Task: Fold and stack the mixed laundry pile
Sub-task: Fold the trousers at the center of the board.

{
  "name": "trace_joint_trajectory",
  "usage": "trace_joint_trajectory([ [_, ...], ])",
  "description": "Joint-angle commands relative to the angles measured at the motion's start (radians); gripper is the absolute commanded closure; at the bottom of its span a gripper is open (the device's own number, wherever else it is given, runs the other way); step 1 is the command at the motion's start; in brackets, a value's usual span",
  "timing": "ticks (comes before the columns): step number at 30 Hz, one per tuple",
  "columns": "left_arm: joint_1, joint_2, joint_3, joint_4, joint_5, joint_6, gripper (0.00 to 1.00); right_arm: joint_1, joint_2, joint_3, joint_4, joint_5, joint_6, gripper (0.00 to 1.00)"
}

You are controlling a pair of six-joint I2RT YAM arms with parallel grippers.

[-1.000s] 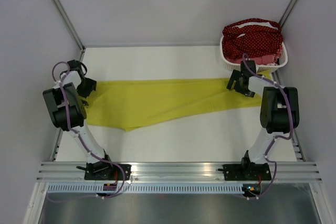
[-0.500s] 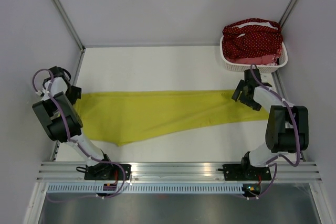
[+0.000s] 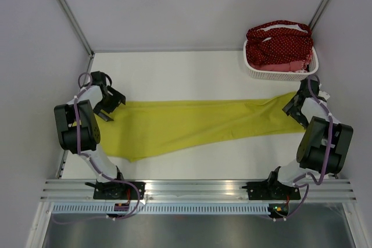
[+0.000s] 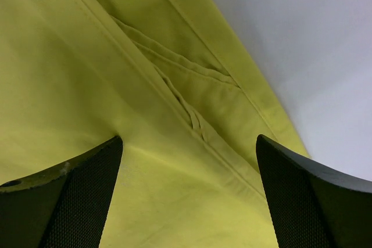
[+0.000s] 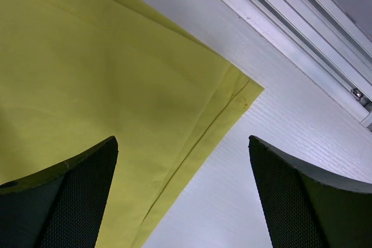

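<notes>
one piece of the mixed laundry pile (image 3: 278, 50) is out: the yellow-green garment (image 3: 197, 123) lies stretched flat across the worktop (image 3: 174, 71), already folded in half lengthwise. the dark red dotted cloth (image 3: 279, 38) and a pinkish piece (image 3: 285, 67) under it sit heaped in the white basket (image 3: 254, 72) at the far right corner, so nearly all your work lies ahead. your left hand (image 4: 187, 143) hovers wide open over the seamed end, holding nothing; your right hand (image 5: 183, 143) is equally wide and empty above the opposite hem corner. the worktop is white and matte, walled by pale panels (image 3: 186, 4), with an aluminium rail (image 3: 197, 189) along the near edge.
</notes>
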Motion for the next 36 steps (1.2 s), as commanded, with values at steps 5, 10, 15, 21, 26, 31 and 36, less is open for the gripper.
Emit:
trace_joint_trajectory([
  [5, 0.015, 0.061, -0.017, 0.05, -0.001, 0.039, 0.0, -0.056, 0.073, 0.008, 0.091, -0.043, -0.006, 0.02],
  [10, 0.015, 0.078, -0.024, 0.051, -0.006, 0.036, 0.0, -0.057, 0.099, 0.01, 0.165, -0.076, -0.002, 0.02],
  [15, 0.015, 0.074, -0.024, 0.051, -0.015, 0.034, 0.0, -0.058, 0.107, 0.001, 0.187, -0.074, 0.003, 0.03],
  [21, 0.017, 0.064, -0.027, 0.051, -0.02, 0.029, 0.0, -0.058, 0.115, -0.019, 0.173, -0.035, 0.02, 0.04],
  [26, 0.018, 0.068, -0.027, 0.051, -0.018, 0.026, 0.0, -0.063, 0.118, -0.044, 0.217, -0.062, 0.03, 0.08],
  [31, 0.026, 0.057, -0.032, 0.051, -0.024, 0.025, 0.0, -0.063, 0.115, -0.055, 0.271, -0.088, 0.038, 0.19],
  [36, 0.034, 0.054, -0.035, 0.05, -0.018, 0.025, 0.0, -0.063, 0.098, -0.03, 0.23, -0.048, 0.04, 0.52],
])
